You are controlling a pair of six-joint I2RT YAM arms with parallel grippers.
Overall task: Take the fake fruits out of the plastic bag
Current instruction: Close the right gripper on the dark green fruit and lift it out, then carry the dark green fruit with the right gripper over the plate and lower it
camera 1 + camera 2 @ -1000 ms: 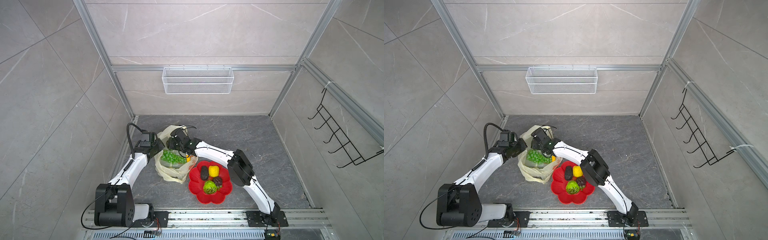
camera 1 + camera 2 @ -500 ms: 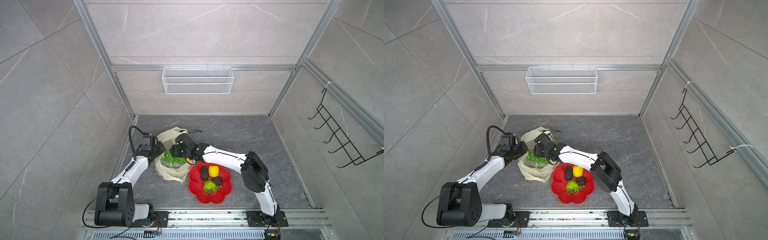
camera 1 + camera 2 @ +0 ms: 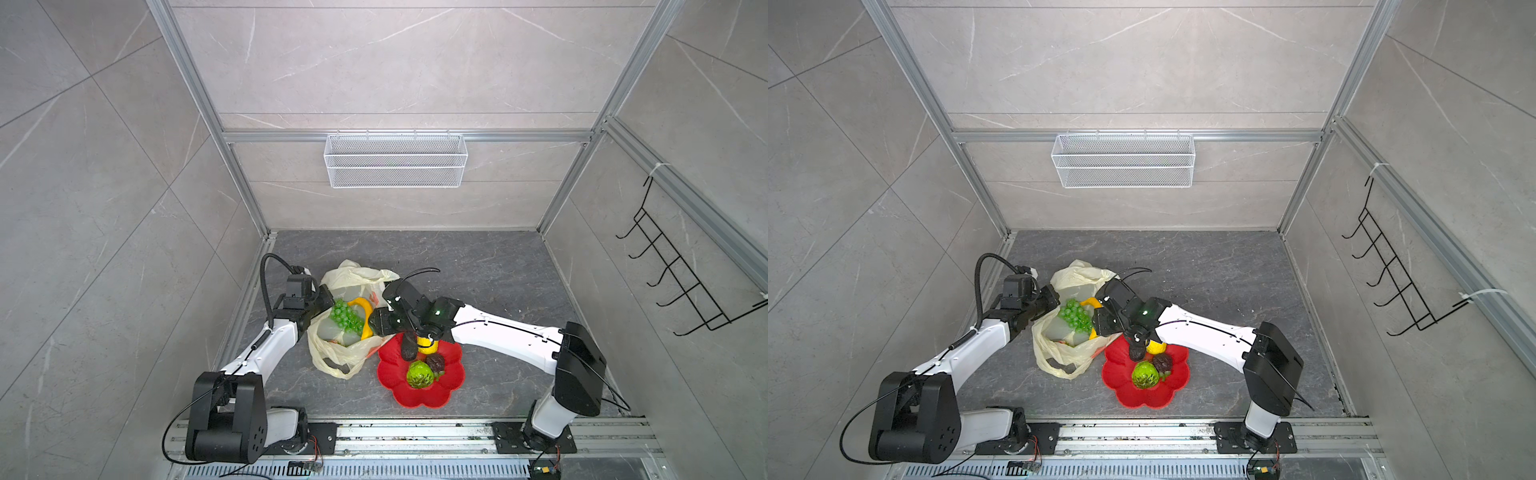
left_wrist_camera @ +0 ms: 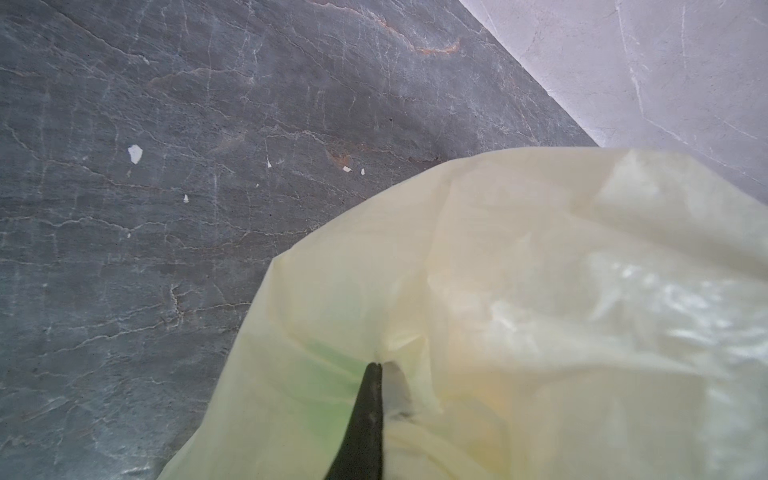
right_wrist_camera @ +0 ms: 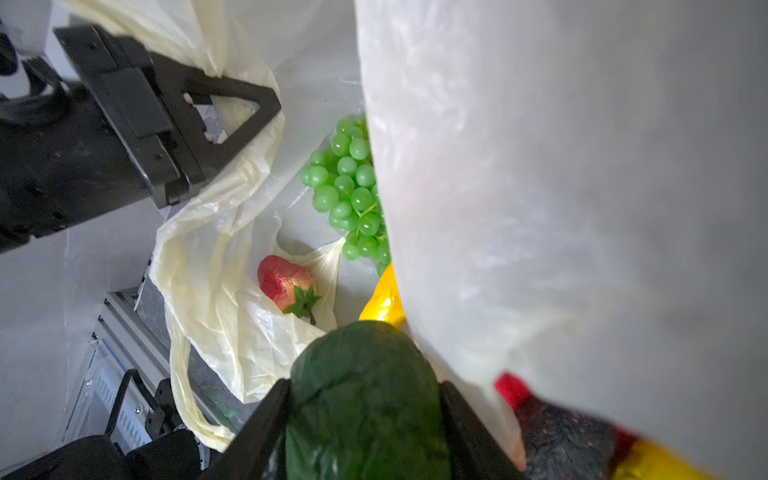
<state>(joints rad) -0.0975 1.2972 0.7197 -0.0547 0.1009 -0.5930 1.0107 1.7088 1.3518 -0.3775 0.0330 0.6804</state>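
The pale-yellow plastic bag (image 3: 336, 357) (image 3: 1059, 357) lies open at the front left of the floor. My left gripper (image 3: 326, 303) (image 4: 380, 365) is shut on its rim film (image 4: 540, 311). Inside the bag lie green grapes (image 3: 345, 318) (image 5: 349, 187), a banana (image 3: 365, 316) (image 5: 384, 307) and a strawberry (image 5: 284, 282). My right gripper (image 3: 376, 324) (image 5: 363, 384) is shut on a green avocado (image 5: 365, 399) at the bag's right edge, beside the plate. Bag film hides much of the right wrist view.
A red flower-shaped plate (image 3: 449, 386) (image 3: 1167, 395) touches the bag's right side. It holds a dark avocado (image 3: 408, 348), a lemon (image 3: 426, 343), a knobbly green ball (image 3: 419, 374) and a dark-brown piece (image 3: 435, 363). A wire basket (image 3: 395, 166) hangs on the back wall.
My right gripper has moved from inside the bag toward the front and the plate, carrying the green avocado. The left gripper has stayed on the bag's rim.
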